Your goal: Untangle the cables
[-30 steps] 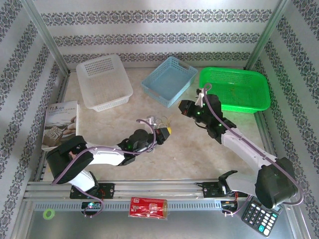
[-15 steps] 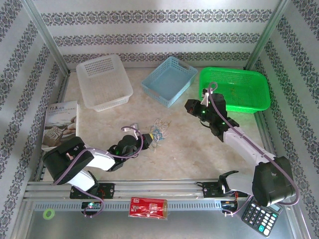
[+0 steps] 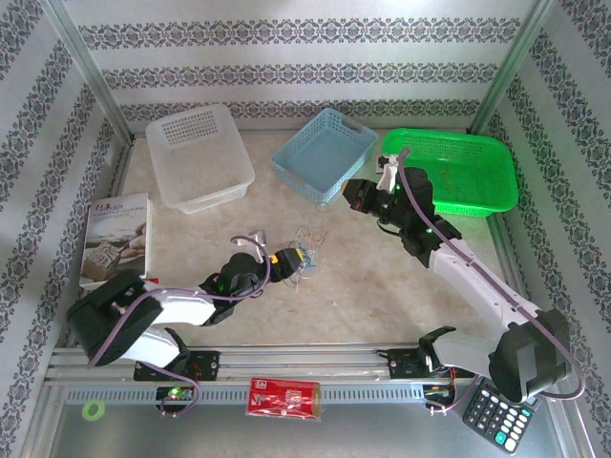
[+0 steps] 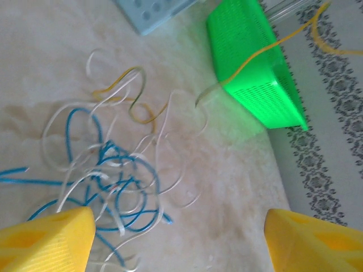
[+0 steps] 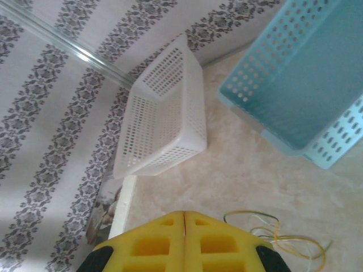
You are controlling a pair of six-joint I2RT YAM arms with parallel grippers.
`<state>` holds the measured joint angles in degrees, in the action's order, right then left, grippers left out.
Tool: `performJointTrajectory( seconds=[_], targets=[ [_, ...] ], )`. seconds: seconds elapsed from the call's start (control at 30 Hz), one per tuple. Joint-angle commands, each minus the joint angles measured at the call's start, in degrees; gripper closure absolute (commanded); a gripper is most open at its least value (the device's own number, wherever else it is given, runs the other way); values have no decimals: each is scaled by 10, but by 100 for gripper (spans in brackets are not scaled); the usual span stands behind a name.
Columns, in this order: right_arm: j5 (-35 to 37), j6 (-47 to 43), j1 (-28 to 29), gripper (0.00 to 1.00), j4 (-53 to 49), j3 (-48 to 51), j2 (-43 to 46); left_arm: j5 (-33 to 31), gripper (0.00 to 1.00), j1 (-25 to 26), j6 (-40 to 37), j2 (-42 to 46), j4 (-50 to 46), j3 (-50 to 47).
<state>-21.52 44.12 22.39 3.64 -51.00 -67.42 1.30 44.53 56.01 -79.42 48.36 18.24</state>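
Pale marbled bench [image 3: 382, 296] between patterned walls carries the cables [image 3: 304, 250], a loose knot of thin blue, whitish and yellow-green strands. They lie just ahead of the left end effector [image 3: 284, 260], whose yellow fingers stand wide apart with nothing between them. Beyond the knot, the right end effector [image 3: 357, 197] hangs above the bench with its fingers pressed together; whether a strand is pinched there I cannot tell. The likeliest fault is the left one closing on the whole clump rather than a single strand, which would drag the loops tighter. Wires this thin could also slip from the pads. From overhead the knot is only a smudge. The left wrist view separates the blue coils [image 4: 113, 187] below its fingers from one yellowish strand [image 4: 255, 54] rising past the green basket [image 4: 266, 90] (possibly towards the other arm). The right wrist view adds a few loose yellow loops [image 5: 272, 232] beside its own closed fingers.
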Motion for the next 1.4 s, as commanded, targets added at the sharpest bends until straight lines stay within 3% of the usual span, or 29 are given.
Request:
performJointTrajectory(
  seconds=[0.0, 0.27, 0.57, 0.8, 1.1, 1.37],
  targets=[
    [-10, -21, 11, 100, -19, -35, 13, -5, 17, -5, -72, 59, -124, 44],
    [-8, -25, 11, 100, -36, -86, 13, -31, 11, -5, -142, 153, -270, 97],
    [-8, -43, 2, 100, -15, -113, 13, -40, 6, -5, -152, 179, -299, 99],
    [16, -72, -43, 100, -30, -144, -2, -39, 0, -6, -154, 191, -334, 113],
    [173, -125, -101, 100, -36, -158, -42, -19, 0, -10, -147, 179, -393, 148],
    [282, -109, -171, 100, 11, -159, -129, 17, 0, -25, -155, 149, -425, 196]
  ],
)
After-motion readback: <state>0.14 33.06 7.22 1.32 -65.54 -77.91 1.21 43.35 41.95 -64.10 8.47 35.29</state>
